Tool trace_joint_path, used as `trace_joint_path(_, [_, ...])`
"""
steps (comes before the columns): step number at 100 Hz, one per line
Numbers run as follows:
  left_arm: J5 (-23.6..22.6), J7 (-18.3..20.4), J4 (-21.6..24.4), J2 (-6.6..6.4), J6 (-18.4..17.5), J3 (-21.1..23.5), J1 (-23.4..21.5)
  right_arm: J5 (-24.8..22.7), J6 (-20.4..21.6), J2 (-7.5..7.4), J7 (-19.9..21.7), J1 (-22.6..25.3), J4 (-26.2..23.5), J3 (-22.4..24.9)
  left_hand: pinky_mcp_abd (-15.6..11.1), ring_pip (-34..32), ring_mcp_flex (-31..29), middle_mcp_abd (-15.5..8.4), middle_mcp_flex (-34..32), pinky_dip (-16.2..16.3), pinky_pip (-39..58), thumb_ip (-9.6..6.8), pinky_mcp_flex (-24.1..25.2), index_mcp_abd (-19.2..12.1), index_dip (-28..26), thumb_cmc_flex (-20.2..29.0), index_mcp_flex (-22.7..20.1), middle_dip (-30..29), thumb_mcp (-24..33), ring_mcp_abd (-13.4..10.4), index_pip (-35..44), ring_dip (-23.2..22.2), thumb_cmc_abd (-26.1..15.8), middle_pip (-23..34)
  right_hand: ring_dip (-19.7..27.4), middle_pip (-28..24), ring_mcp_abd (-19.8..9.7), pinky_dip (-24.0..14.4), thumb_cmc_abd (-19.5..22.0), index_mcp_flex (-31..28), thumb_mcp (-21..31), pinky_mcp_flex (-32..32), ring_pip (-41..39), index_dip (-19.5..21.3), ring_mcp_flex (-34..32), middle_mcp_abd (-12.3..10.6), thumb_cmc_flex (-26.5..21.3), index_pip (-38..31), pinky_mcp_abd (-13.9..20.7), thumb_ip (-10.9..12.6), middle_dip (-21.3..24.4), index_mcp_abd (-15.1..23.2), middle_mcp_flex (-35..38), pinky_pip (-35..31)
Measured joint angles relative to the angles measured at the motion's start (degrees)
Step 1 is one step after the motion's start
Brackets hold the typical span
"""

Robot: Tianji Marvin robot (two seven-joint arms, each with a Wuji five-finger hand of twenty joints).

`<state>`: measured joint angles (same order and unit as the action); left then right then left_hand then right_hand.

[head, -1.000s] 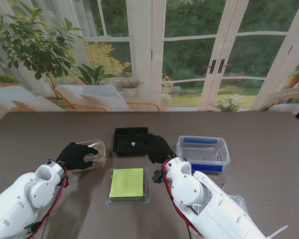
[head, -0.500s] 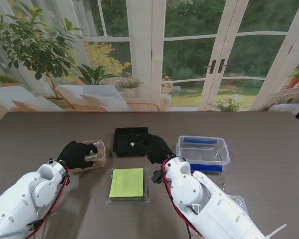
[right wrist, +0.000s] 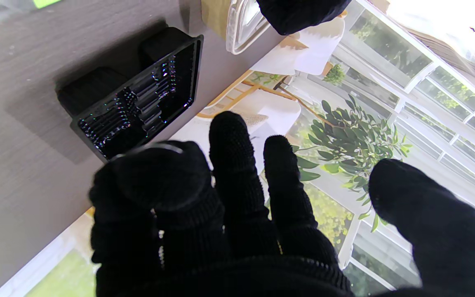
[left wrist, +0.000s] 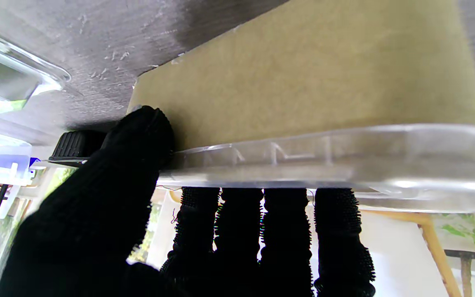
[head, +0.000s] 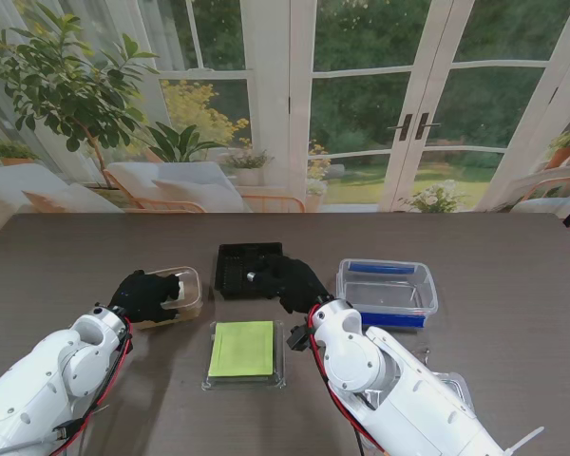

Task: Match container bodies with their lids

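While the left robot hand [head: 150, 293] is clamping the clear container's [head: 186, 290] rim, thumb outside and fingers inside, on the surface [head: 513, 256], the right robot hand [head: 290, 279] is hovering spread-fingered over the black tray [head: 236, 267]

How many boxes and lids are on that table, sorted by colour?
Clear with tan base, in the left hand: 1
Black tray, at the right hand: 1
Clear with green sheet: 1
Clear with blue clips: 1
Clear piece at my right arm, partly hidden: 1
Total: 5
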<state>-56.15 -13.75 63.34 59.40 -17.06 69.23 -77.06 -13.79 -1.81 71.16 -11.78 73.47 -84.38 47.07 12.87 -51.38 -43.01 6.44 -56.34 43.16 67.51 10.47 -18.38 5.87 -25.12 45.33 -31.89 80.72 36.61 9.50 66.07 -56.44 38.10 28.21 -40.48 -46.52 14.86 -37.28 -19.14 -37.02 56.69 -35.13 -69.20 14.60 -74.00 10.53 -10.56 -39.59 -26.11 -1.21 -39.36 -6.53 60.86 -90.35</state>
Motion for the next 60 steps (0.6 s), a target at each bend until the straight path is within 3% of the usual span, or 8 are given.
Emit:
trace_joint_path(4, [-0.1, -0.1, -0.1, 0.00, 0.0, 0.0, 0.1, 0.0, 0.0, 0.00, 0.0, 0.0, 0.0, 0.0, 0.0, 0.0, 0.0, -0.1, -0.4, 0.0, 0.0, 0.01, 0.0, -0.4, 0.0, 0.0, -0.1, 0.0, 0.0, 0.0, 0.3, -0.1, 0.0, 0.1, 0.0, 0.0, 0.1, 0.0, 0.0, 0.0, 0.0, 0.0, 0.0, 0.0, 0.0, 0.0, 0.0, 0.0, -0.4, 0.0, 0.0, 0.0, 0.0, 0.0])
trace_joint_path(8, [-0.2, -0.3, -0.3, 0.01, -0.1, 0.0, 0.2, 0.1, 0.0, 0.01, 0.0, 0.0, 0.0, -0.1, 0.0, 0.0, 0.0, -0.1, -0.6, 0.0, 0.0, 1.20, 0.0, -0.8, 0.0, 0.0, -0.3, 0.0, -0.2, 0.0, 0.6, -0.1, 0.0, 0.2, 0.0, 0.0, 0.1, 0.0, 0.0, 0.0, 0.0, 0.0, 0.0, 0.0, 0.0, 0.0, 0.0, 0.0, -0.4, 0.0, 0.0, 0.0, 0.0, 0.0])
trace_joint_path(50, [-1.2, -3.5, -4.1, -0.03, -0.8, -1.9, 2.7, 0.3, 0.3, 0.26, -0.2, -0.4, 0.7, -0.7, 0.0, -0.2, -1.1, -1.2, -2.5, 0.5, 1.5, 1.16, -0.5, -3.6, -1.0, -2.3, -3.0, 0.6, -2.7, 0.0, 5.8, -1.8, 2.2, 2.6, 0.0, 0.0, 0.1, -1.1, 0.0, 0.0, 0.0, 0.0, 0.0, 0.0, 0.0, 0.0, 0.0, 0.0, -0.5, 0.0, 0.0, -0.4, 0.6, 0.4])
trace_joint_path(60, [-1.3, -5.1, -5.3, -0.03, -0.8, -2.8, 3.4, 0.3, 0.3, 0.30, -0.2, -0.4, 0.7, -0.7, 0.0, -3.6, -1.6, -1.3, -3.1, 1.1, 2.4, 1.16, -1.0, -3.7, -1.1, -2.7, -3.8, 2.1, -2.9, 0.0, 7.4, -3.4, 2.5, 5.2, 0.0, 0.0, 0.1, -1.1, 0.0, 0.0, 0.0, 0.0, 0.0, 0.0, 0.0, 0.0, 0.0, 0.0, -0.5, 0.0, 0.0, -0.4, 0.6, 0.4])
